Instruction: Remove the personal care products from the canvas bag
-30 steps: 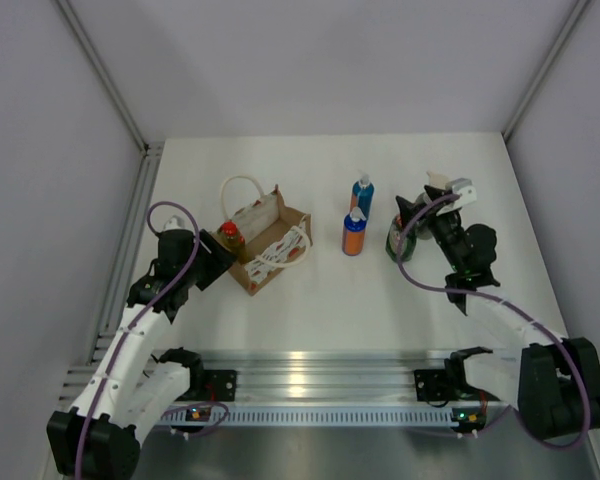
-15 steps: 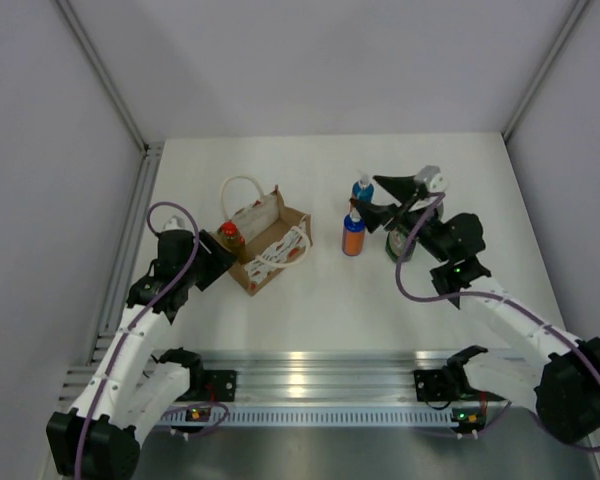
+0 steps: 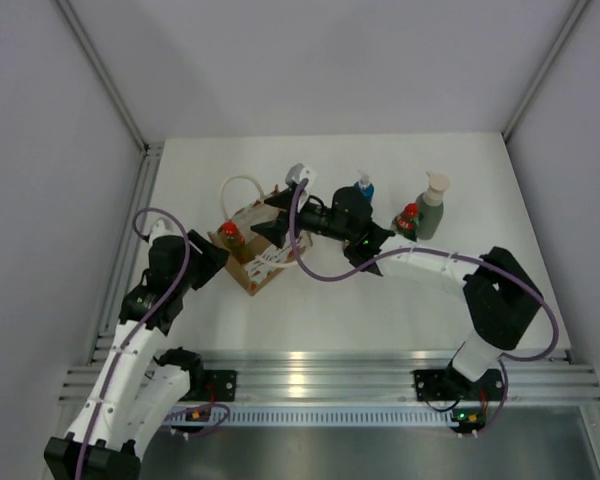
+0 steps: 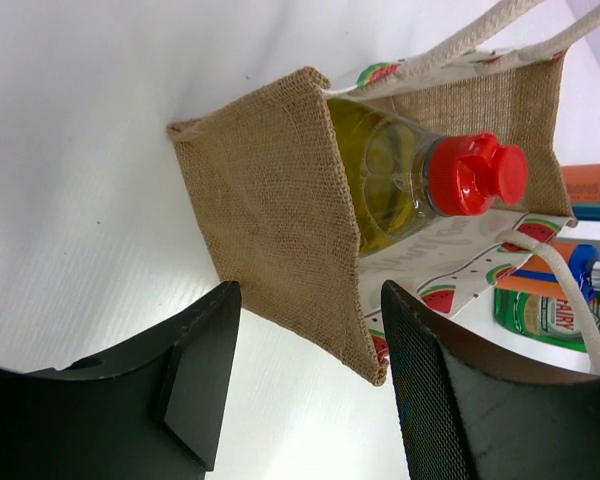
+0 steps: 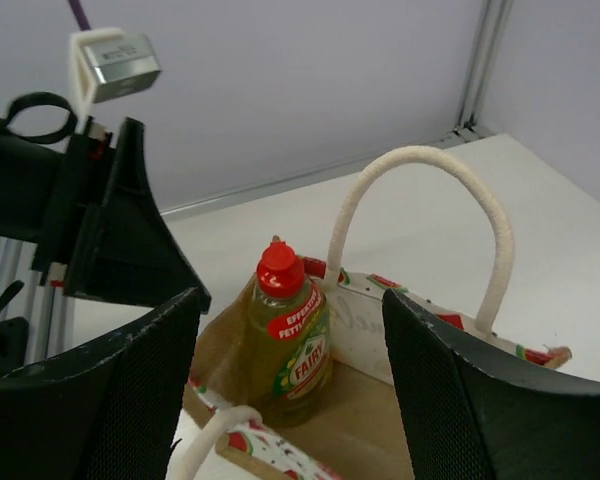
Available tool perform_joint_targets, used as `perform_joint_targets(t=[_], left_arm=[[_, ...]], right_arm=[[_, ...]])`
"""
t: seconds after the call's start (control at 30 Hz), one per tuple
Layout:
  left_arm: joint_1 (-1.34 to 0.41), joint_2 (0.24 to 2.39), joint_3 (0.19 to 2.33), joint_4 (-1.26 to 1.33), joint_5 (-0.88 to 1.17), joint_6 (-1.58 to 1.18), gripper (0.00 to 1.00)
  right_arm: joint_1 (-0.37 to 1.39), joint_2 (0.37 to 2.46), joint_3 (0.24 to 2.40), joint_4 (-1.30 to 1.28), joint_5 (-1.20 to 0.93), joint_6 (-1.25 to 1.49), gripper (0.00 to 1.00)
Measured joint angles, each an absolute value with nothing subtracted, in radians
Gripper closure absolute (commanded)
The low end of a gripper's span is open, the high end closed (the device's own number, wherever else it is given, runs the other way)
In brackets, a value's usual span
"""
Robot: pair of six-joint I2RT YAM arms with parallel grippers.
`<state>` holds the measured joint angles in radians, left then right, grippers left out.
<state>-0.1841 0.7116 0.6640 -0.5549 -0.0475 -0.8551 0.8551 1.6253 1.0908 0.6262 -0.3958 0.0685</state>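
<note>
The canvas bag [image 3: 272, 250] stands left of centre with the yellow-green bottle [image 3: 230, 238], red-capped, upright inside it. My right gripper [image 3: 266, 218] is open above the bag's mouth; in the right wrist view its fingers [image 5: 150, 380] flank the bottle [image 5: 292, 335] without touching it. My left gripper [image 3: 217, 257] is open at the bag's near-left corner, and that corner [image 4: 280, 210] lies between its jaws. The blue bottle [image 3: 363, 187], dark green bottle [image 3: 408, 220] and grey-green pump bottle [image 3: 432, 203] stand on the table to the right. The orange bottle is hidden behind my right arm in the top view.
A white rope handle [image 5: 420, 200] arches over the far side of the bag; the other [image 3: 280, 255] droops over its near side. My right arm stretches across the bottles on the table. A wall and rail [image 3: 130, 240] run close on the left.
My right arm has swung left from the bottles on the right to above the bag's mouth. The grey-green pump bottle now stands uncovered. The left gripper has barely shifted.
</note>
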Motion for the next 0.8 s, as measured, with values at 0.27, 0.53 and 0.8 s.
perform_joint_targets(t=[0.27,0.53,0.8], left_arm=[[-0.184,0.585,0.659,-0.603,-0.15,-0.866,0.37],[-0.184,0.529,0.661,-0.653,-0.199,-0.807,0.34],[-0.184,0.527,0.72,-0.681,-0.142,-0.728,0.34]], right_arm=[[0.875,1.829,1.289,0.567,-0.43,0.018,0.31],[0.886,1.949,1.357,0.584,-0.51,-0.011,0.31],[0.901,2.029,1.373,0.644,-0.571,-0.013,0.32]])
